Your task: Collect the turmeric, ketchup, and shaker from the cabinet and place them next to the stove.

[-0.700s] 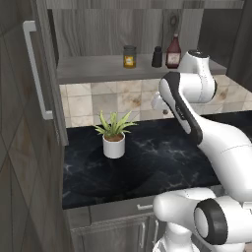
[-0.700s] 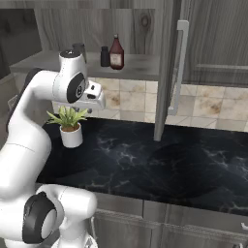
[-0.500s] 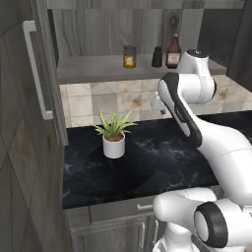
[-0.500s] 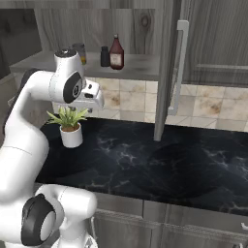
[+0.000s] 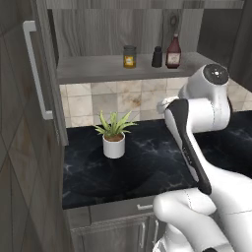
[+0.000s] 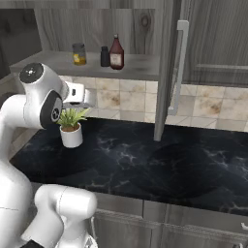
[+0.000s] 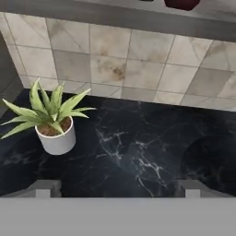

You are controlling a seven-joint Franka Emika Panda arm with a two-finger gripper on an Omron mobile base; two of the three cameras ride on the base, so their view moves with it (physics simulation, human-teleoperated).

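My gripper [image 7: 118, 186] is hanging spread wide and empty over the black marble counter [image 7: 138, 152].

I am holding my arm bent, hand tilted down toward the counter and the beige tiled backsplash [image 7: 138, 60], with a potted plant [image 5: 114, 138] standing beside it. Well above me, on the grey shelf of the open cabinet [image 5: 98, 66], the turmeric [image 5: 129, 56], the shaker [image 5: 157, 57] and the ketchup [image 5: 173, 51] are standing upright in a row.

turmeric [image 5: 129, 56], shaker [image 5: 156, 57], ketchup [image 5: 173, 52] upright on cabinet [image 5: 98, 69] shelf
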